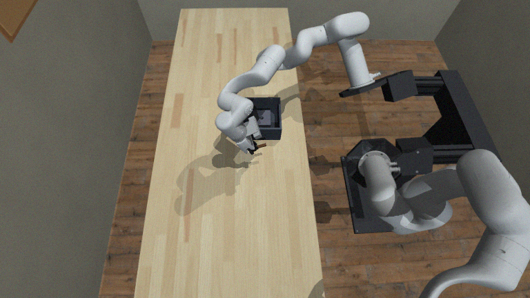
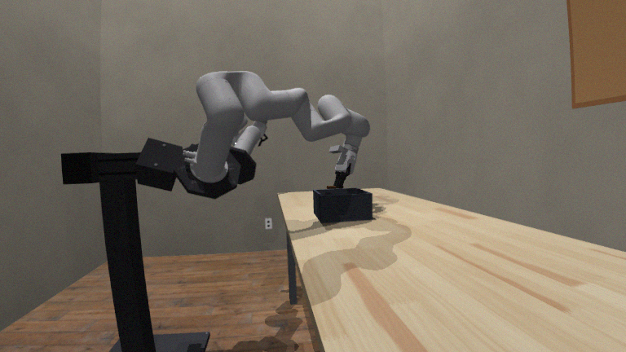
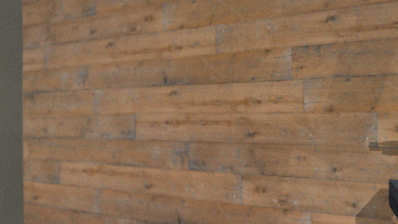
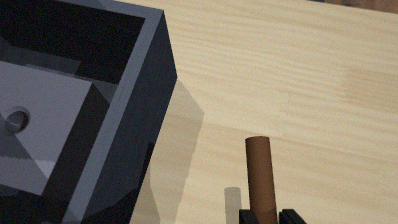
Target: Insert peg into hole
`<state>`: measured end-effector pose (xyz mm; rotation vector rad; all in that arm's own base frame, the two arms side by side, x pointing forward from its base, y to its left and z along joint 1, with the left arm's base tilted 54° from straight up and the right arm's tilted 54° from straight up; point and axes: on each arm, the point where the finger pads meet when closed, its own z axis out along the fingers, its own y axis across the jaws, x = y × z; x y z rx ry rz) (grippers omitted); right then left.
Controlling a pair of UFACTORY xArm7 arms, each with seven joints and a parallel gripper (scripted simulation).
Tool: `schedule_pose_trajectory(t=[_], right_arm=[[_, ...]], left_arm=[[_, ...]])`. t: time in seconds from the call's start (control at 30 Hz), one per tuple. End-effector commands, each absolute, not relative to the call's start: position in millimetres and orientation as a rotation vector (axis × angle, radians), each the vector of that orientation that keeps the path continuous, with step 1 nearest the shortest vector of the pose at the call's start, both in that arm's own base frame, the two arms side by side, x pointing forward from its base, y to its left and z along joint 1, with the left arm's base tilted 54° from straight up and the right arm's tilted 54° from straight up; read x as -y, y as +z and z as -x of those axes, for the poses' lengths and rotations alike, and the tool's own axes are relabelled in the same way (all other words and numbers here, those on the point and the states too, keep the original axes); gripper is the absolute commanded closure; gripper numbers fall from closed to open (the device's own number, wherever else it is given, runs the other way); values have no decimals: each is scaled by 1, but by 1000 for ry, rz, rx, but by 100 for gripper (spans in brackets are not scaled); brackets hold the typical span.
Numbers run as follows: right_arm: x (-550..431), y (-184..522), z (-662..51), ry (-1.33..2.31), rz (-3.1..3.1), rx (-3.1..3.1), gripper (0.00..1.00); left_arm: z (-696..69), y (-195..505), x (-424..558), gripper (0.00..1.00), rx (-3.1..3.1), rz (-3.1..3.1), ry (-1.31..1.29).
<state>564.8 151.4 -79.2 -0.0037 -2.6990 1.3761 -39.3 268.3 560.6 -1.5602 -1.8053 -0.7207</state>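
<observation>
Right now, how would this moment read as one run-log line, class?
right pincer: shut on brown peg | peg: outside open box | plate hole: unfilled | insertion: pending

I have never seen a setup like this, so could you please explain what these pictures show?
These are two pale, jointed robot arms mounted on a black stand. The top picture looks down on everything; the exterior one looks along the wooden table from the side. The other two come from cameras on the arms' wrists.

On the table sits a dark open box; inside is a grey plate with a round hole. The right gripper holds a brown peg outside the box. The left arm's camera sees mainly plank floor; its gripper is open, away from the table.
</observation>
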Motion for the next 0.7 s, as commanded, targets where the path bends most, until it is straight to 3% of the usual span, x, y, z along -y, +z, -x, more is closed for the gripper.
schedule_pose_trajectory(t=[0.0, 0.67], right_arm=[[-154, -78, -565, 1322, 154, 2837, 100], [-154, -78, -565, 1267, 379, 2915, 100]], left_arm=[[40, 562, -268, 0, 1804, 1558, -725], [40, 562, -268, 0, 1804, 1558, -725]])
